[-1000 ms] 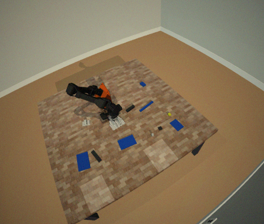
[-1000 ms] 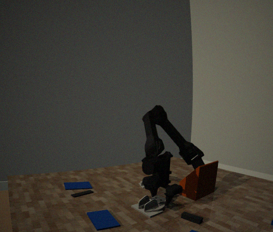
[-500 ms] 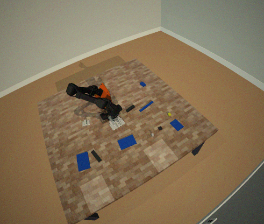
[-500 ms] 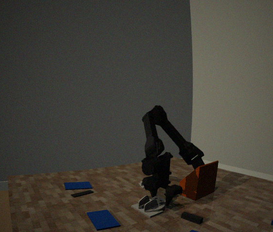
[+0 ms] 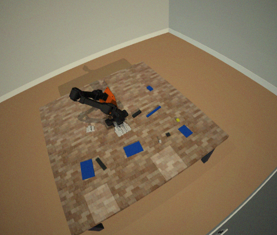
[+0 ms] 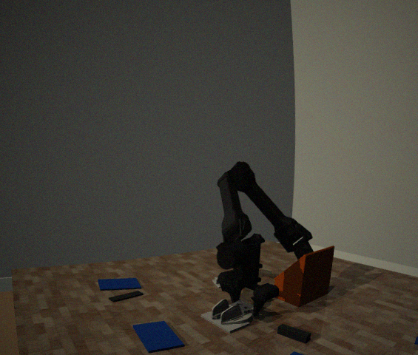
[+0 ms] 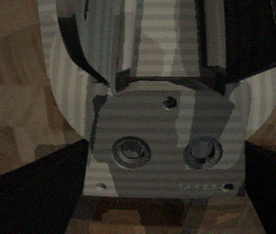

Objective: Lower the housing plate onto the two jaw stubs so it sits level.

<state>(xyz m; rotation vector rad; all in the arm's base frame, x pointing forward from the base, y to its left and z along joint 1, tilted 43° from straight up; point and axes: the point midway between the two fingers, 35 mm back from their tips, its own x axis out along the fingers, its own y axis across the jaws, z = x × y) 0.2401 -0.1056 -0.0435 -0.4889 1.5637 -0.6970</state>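
The housing plate [image 7: 164, 122] is a flat grey plate with two round holes, and a round stub end shows in each hole. My gripper [image 7: 163, 147] [image 5: 117, 123] [image 6: 246, 305] is shut on the plate by its left and right sides. The plate looks about level; whether it is fully down cannot be told. Two long jaws [image 6: 235, 313] [image 7: 91, 44] run side by side out from under the plate. They lie over a light base [image 5: 120, 133] [image 6: 231, 328] [image 7: 63, 93] on the table. The hand hides most of the plate in the top and exterior views.
A dark block [image 5: 136, 113] [image 6: 294, 333] and a long blue bar [image 5: 153, 111] lie beside the hand. A small white piece [image 5: 90, 129] lies on its other side. Blue plates [image 5: 133, 149] [image 6: 157, 336] and a dark strip [image 5: 101, 163] [image 6: 125, 296] lie farther out. The arm's orange mount [image 6: 312, 276] stands behind.
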